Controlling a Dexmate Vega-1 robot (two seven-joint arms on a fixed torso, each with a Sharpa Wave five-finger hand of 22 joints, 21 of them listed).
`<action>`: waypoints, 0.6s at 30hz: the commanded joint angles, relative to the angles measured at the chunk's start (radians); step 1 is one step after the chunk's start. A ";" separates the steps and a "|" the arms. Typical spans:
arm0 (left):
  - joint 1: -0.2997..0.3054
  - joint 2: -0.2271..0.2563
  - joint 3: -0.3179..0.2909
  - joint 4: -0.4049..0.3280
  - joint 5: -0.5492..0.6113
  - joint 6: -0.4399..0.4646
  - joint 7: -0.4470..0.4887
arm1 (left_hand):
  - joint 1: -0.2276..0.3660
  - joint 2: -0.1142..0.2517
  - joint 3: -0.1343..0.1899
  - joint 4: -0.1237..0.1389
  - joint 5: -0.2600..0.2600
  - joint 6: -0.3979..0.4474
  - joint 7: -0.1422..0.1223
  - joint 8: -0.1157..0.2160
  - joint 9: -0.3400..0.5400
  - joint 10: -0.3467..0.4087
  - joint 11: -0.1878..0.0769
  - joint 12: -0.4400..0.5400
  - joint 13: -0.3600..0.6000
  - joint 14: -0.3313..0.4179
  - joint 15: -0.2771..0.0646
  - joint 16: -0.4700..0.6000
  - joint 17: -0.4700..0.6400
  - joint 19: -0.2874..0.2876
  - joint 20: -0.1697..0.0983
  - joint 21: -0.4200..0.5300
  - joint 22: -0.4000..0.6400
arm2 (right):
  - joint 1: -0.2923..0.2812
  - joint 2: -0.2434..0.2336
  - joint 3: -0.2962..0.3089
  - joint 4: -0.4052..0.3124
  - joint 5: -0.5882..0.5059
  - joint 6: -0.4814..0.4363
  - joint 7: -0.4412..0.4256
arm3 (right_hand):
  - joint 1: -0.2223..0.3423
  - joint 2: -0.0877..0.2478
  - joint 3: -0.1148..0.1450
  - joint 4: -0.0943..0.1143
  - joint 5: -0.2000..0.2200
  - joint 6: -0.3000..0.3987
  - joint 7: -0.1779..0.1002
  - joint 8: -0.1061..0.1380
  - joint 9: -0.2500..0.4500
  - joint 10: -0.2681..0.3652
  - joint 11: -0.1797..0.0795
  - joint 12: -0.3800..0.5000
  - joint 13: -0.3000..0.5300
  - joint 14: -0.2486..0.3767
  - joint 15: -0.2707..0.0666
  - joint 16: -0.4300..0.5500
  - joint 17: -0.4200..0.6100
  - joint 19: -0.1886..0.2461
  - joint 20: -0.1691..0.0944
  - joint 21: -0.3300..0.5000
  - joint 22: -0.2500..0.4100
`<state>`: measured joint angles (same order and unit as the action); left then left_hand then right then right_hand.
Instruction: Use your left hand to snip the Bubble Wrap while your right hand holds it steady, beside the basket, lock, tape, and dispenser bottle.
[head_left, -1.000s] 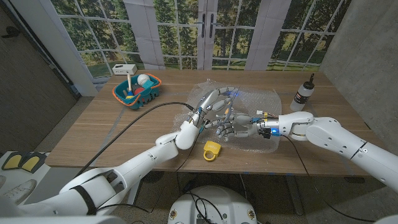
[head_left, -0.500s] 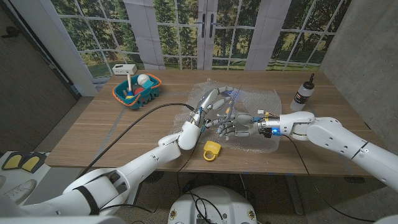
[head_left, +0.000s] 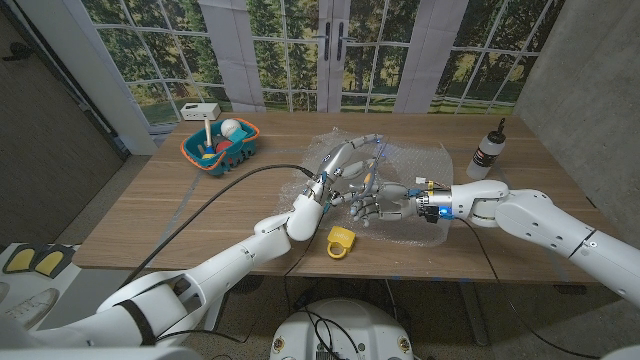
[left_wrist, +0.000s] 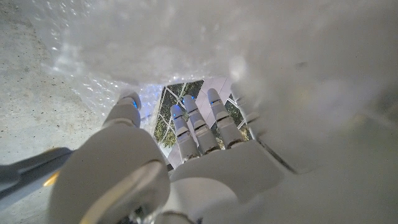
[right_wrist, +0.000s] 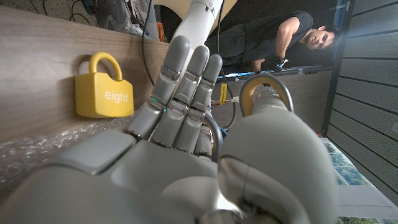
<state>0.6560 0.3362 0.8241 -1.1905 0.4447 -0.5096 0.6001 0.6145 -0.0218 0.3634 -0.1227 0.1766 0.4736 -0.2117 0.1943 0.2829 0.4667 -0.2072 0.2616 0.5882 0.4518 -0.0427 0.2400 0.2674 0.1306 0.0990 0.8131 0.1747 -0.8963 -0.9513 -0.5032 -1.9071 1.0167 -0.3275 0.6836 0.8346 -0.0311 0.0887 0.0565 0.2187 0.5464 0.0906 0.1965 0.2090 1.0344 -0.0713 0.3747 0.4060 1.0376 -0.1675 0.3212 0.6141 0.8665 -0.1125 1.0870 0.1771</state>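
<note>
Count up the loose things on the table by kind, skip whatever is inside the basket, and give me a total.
Bubble wrap sheet: 1
Yellow padlock: 1
Basket: 1
Dispenser bottle: 1
White box behind the basket: 1
Total: 5

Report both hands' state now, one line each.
Left hand: in the bubble wrap; grip cannot be told.
Right hand: fingers extended on the bubble wrap, holding the scissors.
</note>
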 joint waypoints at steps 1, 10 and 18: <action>-0.003 0.009 0.008 -0.019 0.007 0.004 -0.019 | -0.009 0.007 -0.001 0.000 -0.003 0.024 0.011 0.013 -0.001 0.007 0.001 -0.003 -0.002 0.000 -0.121 -0.002 -0.001 -0.007 -0.001 -0.009 0.006 | -0.017 -0.014 0.010 -0.025 0.004 0.007 -0.012 | 0.002 0.007 0.006 -0.001 0.007 0.007 -0.004 0.004 -0.001 0.009 -0.001 -0.003 0.005 0.003 -0.054 -0.007 0.002 0.009 -0.090 -0.003 0.002; -0.011 0.007 0.013 -0.025 0.005 0.008 -0.047 | -0.006 0.024 0.009 -0.002 -0.001 0.052 0.023 0.025 -0.007 0.055 0.003 0.012 -0.003 0.034 -0.124 0.012 -0.006 0.009 -0.001 -0.013 0.006 | -0.037 -0.025 0.020 -0.043 0.007 0.024 -0.018 | 0.003 0.009 0.006 -0.002 0.007 0.007 -0.005 0.005 -0.003 0.008 -0.002 -0.004 0.008 0.003 -0.054 -0.008 0.002 0.010 -0.091 -0.006 0.002; -0.010 0.020 0.014 -0.059 0.002 0.039 -0.093 | -0.005 0.026 0.012 -0.005 -0.001 0.055 0.035 0.025 -0.011 0.069 0.005 0.016 -0.003 0.041 -0.122 0.014 -0.010 0.014 0.001 -0.016 0.007 | -0.048 -0.031 0.026 -0.058 0.011 0.035 -0.020 | 0.006 0.010 0.007 -0.003 0.007 0.007 -0.007 0.005 -0.005 0.009 -0.002 -0.005 0.008 0.001 -0.053 -0.009 0.002 0.010 -0.091 -0.008 0.003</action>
<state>0.6477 0.3448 0.8353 -1.2178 0.4485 -0.5001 0.5576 0.6083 -0.0045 0.3678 -0.1270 0.1766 0.5234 -0.1804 0.2149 0.2729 0.5262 -0.2017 0.2742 0.5837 0.4899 -0.0483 0.2519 0.2564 0.1375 0.0998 0.7976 0.1795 -0.9280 -0.9732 -0.4854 -1.9456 1.0247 -0.3081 0.6675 0.8385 -0.0272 0.0887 0.0565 0.2187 0.5463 0.0906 0.1965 0.2043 1.0343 -0.0713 0.3747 0.4107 1.0376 -0.1674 0.3135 0.6140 0.8665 -0.1125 1.0791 0.1771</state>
